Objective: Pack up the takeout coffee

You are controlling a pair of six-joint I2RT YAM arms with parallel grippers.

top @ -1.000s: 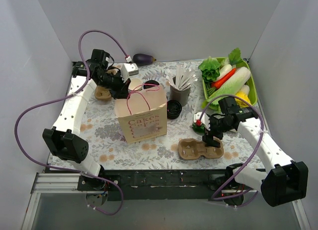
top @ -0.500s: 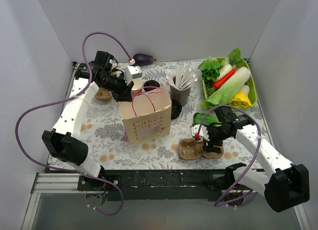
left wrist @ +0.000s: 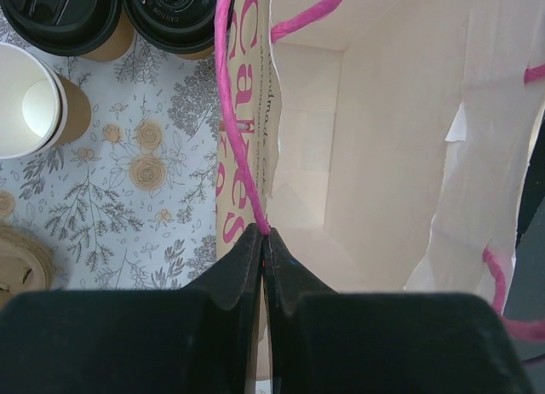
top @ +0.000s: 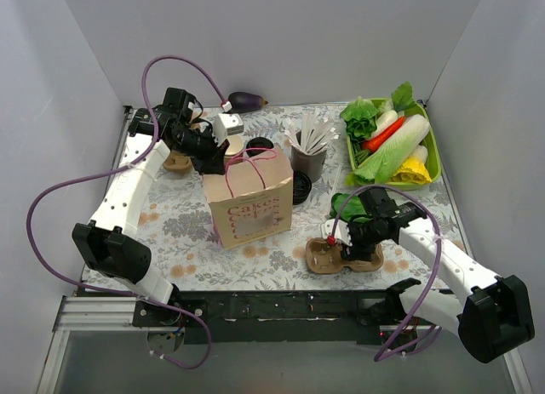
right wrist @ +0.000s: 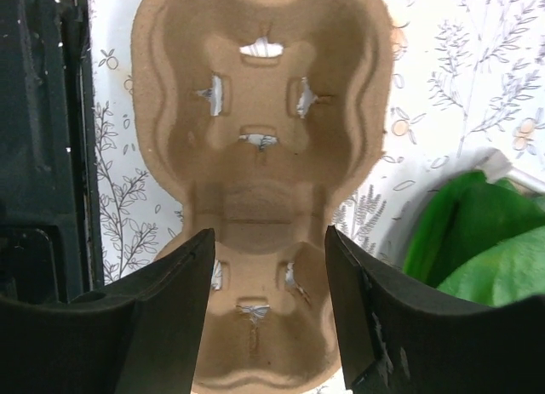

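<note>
Two takeout coffees with black lids stand behind and to the right of the paper bag [top: 251, 202]: one [top: 258, 145] behind it, one [top: 301, 187] at its right side. Both show in the left wrist view, one [left wrist: 60, 15] beside the other [left wrist: 174, 11]. My left gripper [top: 220, 162] is shut on the bag's pink handle [left wrist: 234, 130] above the open, empty bag [left wrist: 383, 156]; its fingertips [left wrist: 262, 232] pinch the cord. My right gripper [top: 339, 241] is open, low over the tan pulp carrier [top: 345, 256], its jaws [right wrist: 268, 258] straddling the near well of the carrier [right wrist: 264, 113].
An open lidless cup [left wrist: 34, 105] stands by the bag. A dark grey cup of white sticks [top: 308, 160], a green vegetable tray [top: 430, 143], an eggplant [top: 247, 99], a second carrier [top: 176, 162] and a loose green leaf [top: 349, 207] are around. The black rail [right wrist: 34, 139] borders the near edge.
My left gripper has shifted the bag slightly right. My right gripper has moved left and down over the pulp carrier.
</note>
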